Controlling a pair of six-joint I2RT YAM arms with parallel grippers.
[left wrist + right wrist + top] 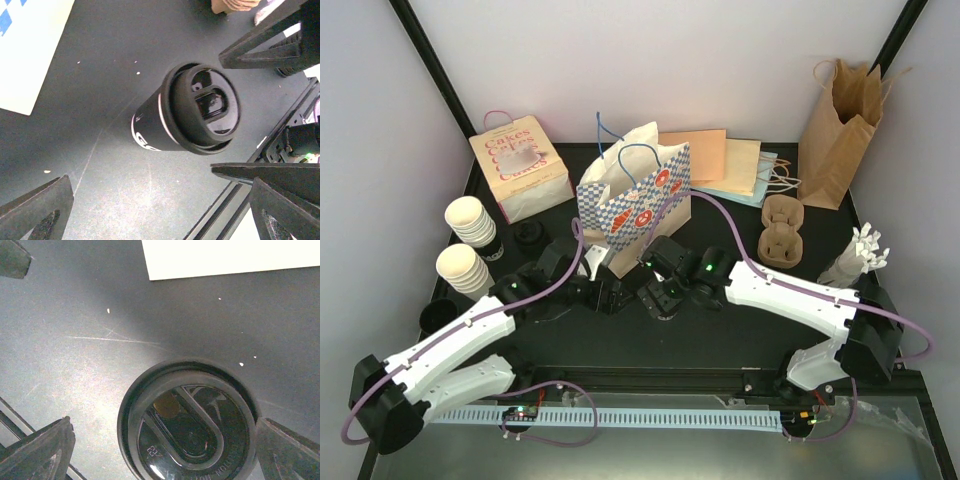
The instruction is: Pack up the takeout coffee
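Black lidded cup [200, 107] upright on table [75, 130] near checkered bag [635, 195]. Left gripper [157, 202] and right gripper [162, 450] both wide, seemingly not touching the cup. Likely staged for bagging.

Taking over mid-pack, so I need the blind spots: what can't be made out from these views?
- Checkered bag inside: top view, its own walls hide it.
- Black cup: top view, lost between the left arm and right arm; right wrist view, bottom edge cuts off its lid.
- Lid lettering: right wrist view, too blurred to read.
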